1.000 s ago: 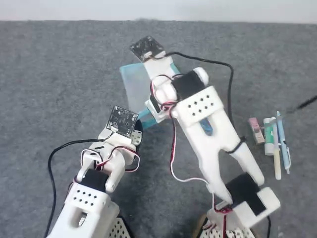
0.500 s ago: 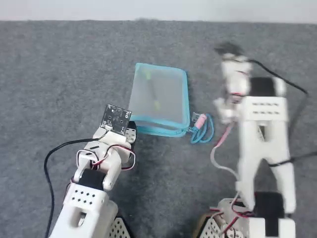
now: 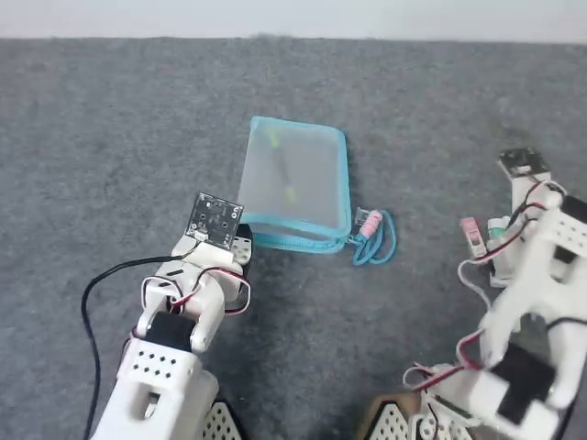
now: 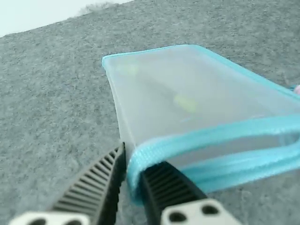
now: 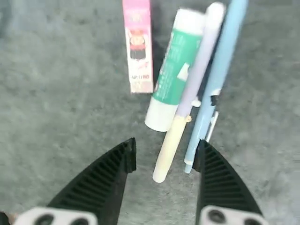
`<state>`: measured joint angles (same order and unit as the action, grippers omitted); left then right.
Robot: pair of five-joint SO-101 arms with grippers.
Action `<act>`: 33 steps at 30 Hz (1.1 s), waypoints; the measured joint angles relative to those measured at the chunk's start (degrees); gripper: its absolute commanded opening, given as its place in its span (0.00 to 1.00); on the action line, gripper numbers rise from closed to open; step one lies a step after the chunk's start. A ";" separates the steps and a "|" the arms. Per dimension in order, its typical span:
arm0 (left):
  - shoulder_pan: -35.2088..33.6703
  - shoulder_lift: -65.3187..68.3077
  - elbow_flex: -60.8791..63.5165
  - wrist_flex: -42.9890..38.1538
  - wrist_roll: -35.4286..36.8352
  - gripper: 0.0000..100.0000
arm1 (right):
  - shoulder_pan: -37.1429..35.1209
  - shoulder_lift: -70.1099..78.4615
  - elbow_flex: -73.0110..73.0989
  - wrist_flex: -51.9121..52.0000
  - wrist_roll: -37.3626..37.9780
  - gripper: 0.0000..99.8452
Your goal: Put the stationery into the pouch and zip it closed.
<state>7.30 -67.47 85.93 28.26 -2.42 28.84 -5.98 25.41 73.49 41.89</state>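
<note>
We have the right gripper [image 5: 165,143] with jaws spread over the stationery, out at 3 o'clock from the pouch [image 3: 295,179] in the high view. The eraser [image 5: 137,47], glue stick [image 5: 171,75], pastel pen [image 5: 185,105] and blue pen [image 5: 220,70] lie side by side, long axes running 12 to 6. The pastel pen's near end sits between the jaws, so it's our likely pick. The left gripper [image 4: 133,164] is pinching the pouch's 7 o'clock corner, and the zip looks open.

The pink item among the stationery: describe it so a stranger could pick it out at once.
On the grey table, look past the blue-edged pouch to the row of stationery. The pink box lies at the end nearest the pouch, shorter than the green tube beside it and flat-sided.
</note>
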 measured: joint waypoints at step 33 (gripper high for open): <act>0.00 0.00 0.00 0.00 0.00 0.01 | 10.46 27.34 -15.65 -5.19 9.93 0.01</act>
<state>7.30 -67.47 85.93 28.26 -2.42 39.30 21.36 9.76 68.31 51.82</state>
